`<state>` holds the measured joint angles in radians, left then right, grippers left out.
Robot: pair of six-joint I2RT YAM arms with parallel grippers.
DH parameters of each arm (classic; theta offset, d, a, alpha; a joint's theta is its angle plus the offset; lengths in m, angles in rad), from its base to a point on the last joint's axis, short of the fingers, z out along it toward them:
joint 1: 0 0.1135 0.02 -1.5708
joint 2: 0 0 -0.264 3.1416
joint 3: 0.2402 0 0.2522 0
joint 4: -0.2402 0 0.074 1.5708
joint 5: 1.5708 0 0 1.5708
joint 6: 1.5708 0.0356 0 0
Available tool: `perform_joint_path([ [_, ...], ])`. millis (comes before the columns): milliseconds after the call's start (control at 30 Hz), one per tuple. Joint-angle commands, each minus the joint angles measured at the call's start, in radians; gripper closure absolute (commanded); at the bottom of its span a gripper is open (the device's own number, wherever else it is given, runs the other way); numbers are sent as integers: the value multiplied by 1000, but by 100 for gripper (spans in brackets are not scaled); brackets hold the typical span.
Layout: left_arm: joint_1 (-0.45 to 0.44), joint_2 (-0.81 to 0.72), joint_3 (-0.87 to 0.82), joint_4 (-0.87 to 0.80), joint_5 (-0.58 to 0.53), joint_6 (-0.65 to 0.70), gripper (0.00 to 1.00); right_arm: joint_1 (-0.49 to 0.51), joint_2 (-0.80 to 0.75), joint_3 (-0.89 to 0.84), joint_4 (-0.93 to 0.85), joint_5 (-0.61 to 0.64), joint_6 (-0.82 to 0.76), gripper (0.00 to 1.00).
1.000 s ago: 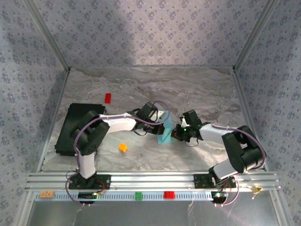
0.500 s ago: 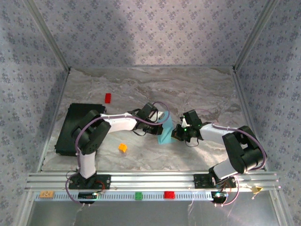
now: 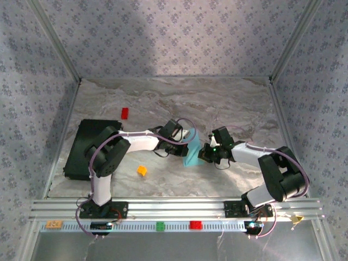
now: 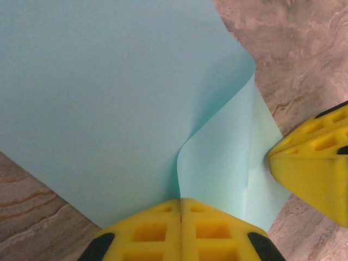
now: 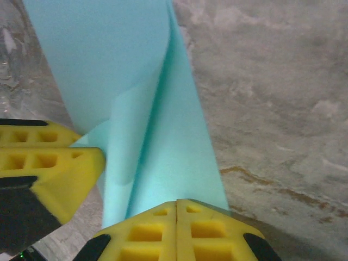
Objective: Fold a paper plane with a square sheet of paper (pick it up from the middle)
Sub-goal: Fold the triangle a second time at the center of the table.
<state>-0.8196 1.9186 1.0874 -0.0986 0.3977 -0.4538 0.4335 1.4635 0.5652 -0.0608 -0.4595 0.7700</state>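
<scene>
Marbled grey counter point(image 3: 163, 103), patterned walls. Square sheet of paper point(image 3: 191, 153), part-folded, lies at frame centre between the arms, long axis running up-down the frame. Left pincer point(image 3: 186, 143) is pressed together on its left side. Right pincer point(image 3: 205, 155) pinches its right edge. Both are equally near. Orange rail tag point(image 3: 53, 223): writing too small to read.

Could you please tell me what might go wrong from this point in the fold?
1. The left gripper and the right gripper are both shut on the square sheet of paper, close together. If they pull apart, the thin sheet could tear.
2. The paper rises in a soft, uneven curve beside the left gripper, so pressing down now may set a crooked crease.
</scene>
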Motion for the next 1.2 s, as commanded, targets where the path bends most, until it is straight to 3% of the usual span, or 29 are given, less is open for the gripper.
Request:
perform_joint_path([
  [0, 2, 17, -10, 12, 38, -16, 100, 15, -15, 36, -7, -31, 14, 93],
  [333, -3, 8, -16, 43, 58, -46, 100, 21, 54, 14, -27, 10, 17, 94],
  [1167, -1, -46, 26, -52, -83, 47, 100, -2, 75, -9, -45, 21, 0, 96],
])
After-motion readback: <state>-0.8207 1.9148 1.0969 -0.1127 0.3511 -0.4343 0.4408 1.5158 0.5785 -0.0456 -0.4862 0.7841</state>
